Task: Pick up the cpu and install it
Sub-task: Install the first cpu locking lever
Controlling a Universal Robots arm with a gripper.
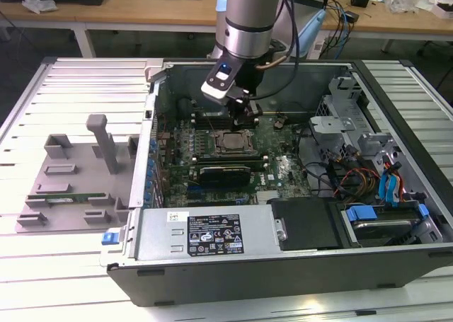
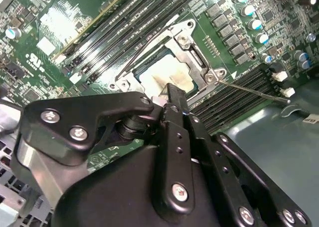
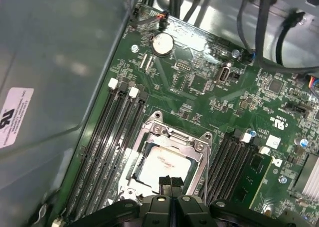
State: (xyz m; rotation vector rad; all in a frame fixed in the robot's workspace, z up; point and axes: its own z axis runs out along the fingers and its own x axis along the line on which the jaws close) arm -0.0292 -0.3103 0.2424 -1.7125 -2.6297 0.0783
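The cpu [image 1: 230, 141] lies flat in the open socket of the green motherboard [image 1: 283, 168] inside the computer case. Its silver-grey top shows in both wrist views [image 2: 158, 73] [image 3: 162, 163], framed by the metal socket bracket [image 3: 199, 142]. My gripper [image 1: 245, 114] hangs just above the socket's far edge. In both wrist views the black fingers [image 2: 175, 98] [image 3: 169, 183] are pressed together, shut with nothing between them, and their tips hover over one edge of the cpu. The fingers cover part of that edge.
Memory slots [image 3: 107, 137] flank the socket, and a thin wire lever [image 2: 251, 91] sticks out beside it. The case walls [image 1: 212, 230] surround the board, with cables and drive bays [image 1: 368, 187] at the exterior view's right. A grey tray with posts [image 1: 78, 173] sits at its left.
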